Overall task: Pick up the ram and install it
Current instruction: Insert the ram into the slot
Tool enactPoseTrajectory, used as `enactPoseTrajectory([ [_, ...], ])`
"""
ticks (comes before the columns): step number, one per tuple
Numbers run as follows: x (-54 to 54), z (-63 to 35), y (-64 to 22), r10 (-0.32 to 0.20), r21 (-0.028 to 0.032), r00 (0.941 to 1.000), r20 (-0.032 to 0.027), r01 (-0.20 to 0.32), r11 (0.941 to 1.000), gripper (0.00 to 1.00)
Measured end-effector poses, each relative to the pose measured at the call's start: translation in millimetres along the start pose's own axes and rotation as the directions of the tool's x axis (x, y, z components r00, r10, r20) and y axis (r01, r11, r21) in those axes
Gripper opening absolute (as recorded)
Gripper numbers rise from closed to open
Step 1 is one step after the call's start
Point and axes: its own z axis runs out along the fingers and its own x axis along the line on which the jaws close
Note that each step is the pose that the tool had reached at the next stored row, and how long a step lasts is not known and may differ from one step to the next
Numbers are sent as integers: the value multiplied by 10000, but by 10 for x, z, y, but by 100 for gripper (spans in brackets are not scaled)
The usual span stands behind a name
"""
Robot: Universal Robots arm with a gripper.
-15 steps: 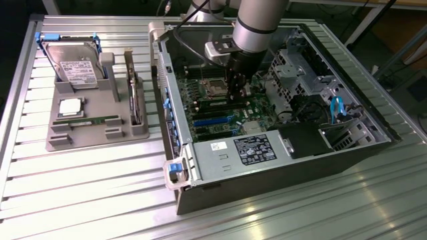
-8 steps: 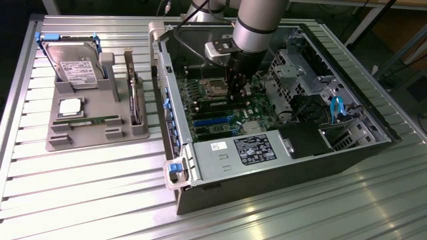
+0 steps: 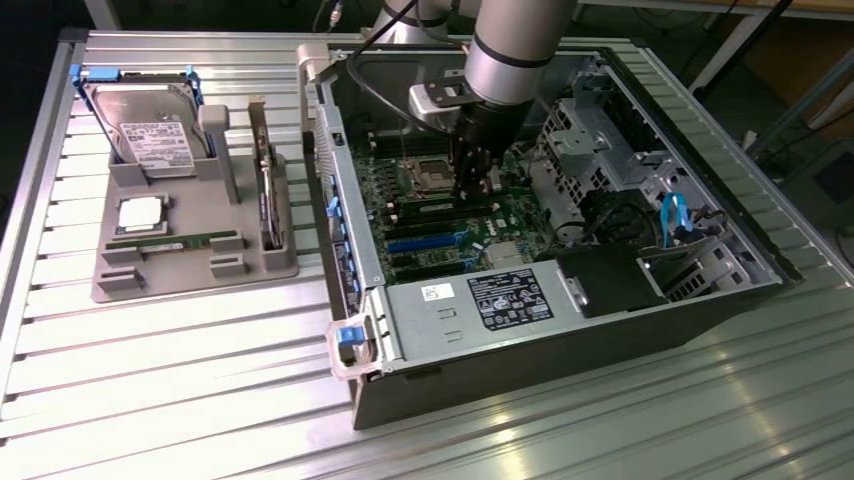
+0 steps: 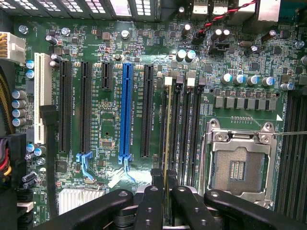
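Note:
The ram (image 4: 166, 124) is seen edge-on as a thin green-yellow strip running along one of the black memory slots (image 4: 184, 129) on the motherboard. My gripper (image 4: 166, 191) is shut on its near end, with a black finger (image 4: 153, 196) pressed against each side. In the exterior view the gripper (image 3: 477, 188) reaches straight down into the open computer case (image 3: 561, 330), over the motherboard beside the processor socket (image 3: 430, 172). How deep the ram sits in the slot cannot be told.
The open processor socket (image 4: 237, 165) lies beside the memory slots, with a blue expansion slot (image 4: 126, 115) on the other side. A grey tray (image 3: 174, 270) at the exterior view's left holds a hard drive (image 3: 147, 125), a silver processor chip (image 3: 142, 215) and another green stick (image 3: 174, 241).

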Motion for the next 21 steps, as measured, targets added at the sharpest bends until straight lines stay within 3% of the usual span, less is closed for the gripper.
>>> enactPoseTrajectory([
  [21, 2, 12, 10, 67, -2, 10000, -6, -67, 10000, 13],
])
